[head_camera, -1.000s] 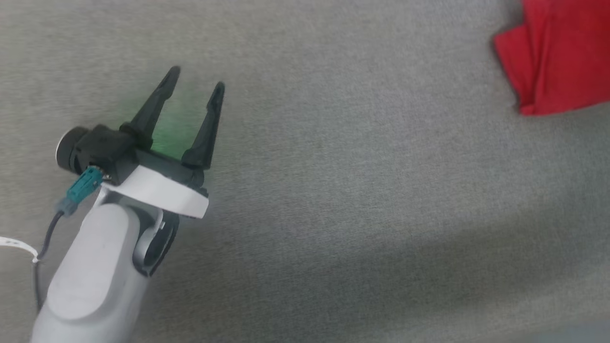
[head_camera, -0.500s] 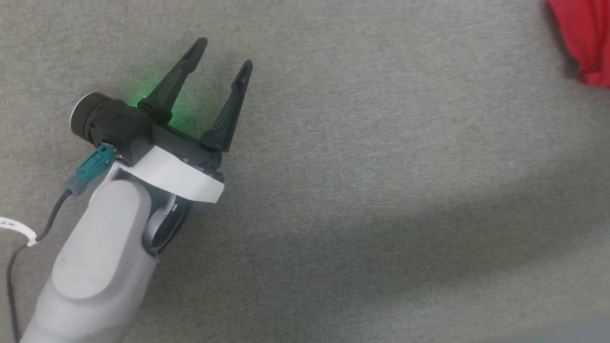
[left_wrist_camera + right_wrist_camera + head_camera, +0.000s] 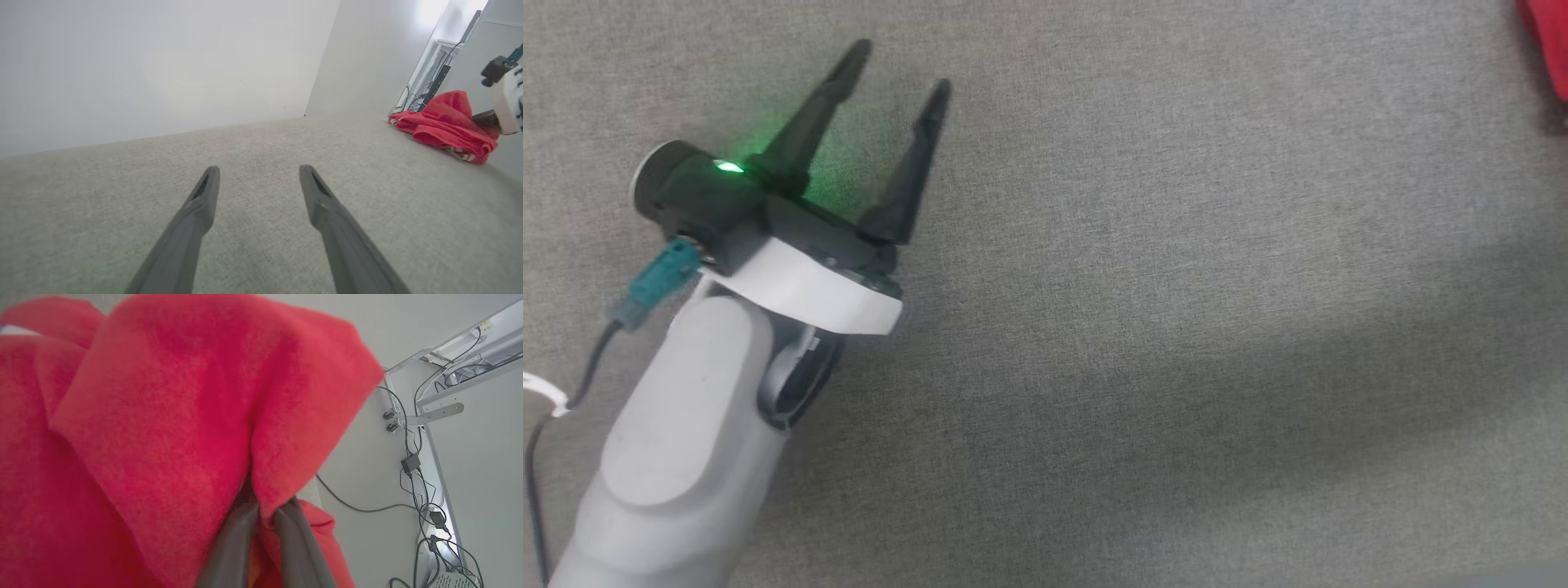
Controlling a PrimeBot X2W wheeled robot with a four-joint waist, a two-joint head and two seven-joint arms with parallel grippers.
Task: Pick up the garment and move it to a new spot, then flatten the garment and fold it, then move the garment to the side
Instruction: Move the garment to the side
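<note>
Hovering at 10 o'clock in the head view, left gripper [image 3: 901, 65] hangs over the grey fabric surface [image 3: 1176, 327]. Jaws spread wide, nothing between them, green lamp lit on the wrist. Its own camera looks along the splayed fingers across bare surface toward a pale wall [image 3: 163, 61].

Middle of the surface: nothing on it, soft shadow band toward 4 o'clock.

The garment [image 3: 445, 126] sits off at 2 o'clock in the left wrist view, a low red heap in loose layers, striped trim peeping at its near edge. One peak of cloth rises toward the right arm's wrist at 3 o'clock. In the head view, just a red sliver at the 1 o'clock corner.

Right gripper [image 3: 269, 522]: fingers close together, a fold of the red cloth drawn down between them and draped over the tips. Reads as a pinch on the garment; how firm, cannot tell. Cables [image 3: 412, 465] on the floor beyond, at 3 o'clock.

Judgement: a move step is in hand, with the right arm alone. The layered heap, well off to the side, suggests the last carry rather than the first, but not certain.

Next move likely calls for letting go cleanly, then lifting straight off so the fingers don't drag the layers apart. Left arm need only keep clear.
</note>
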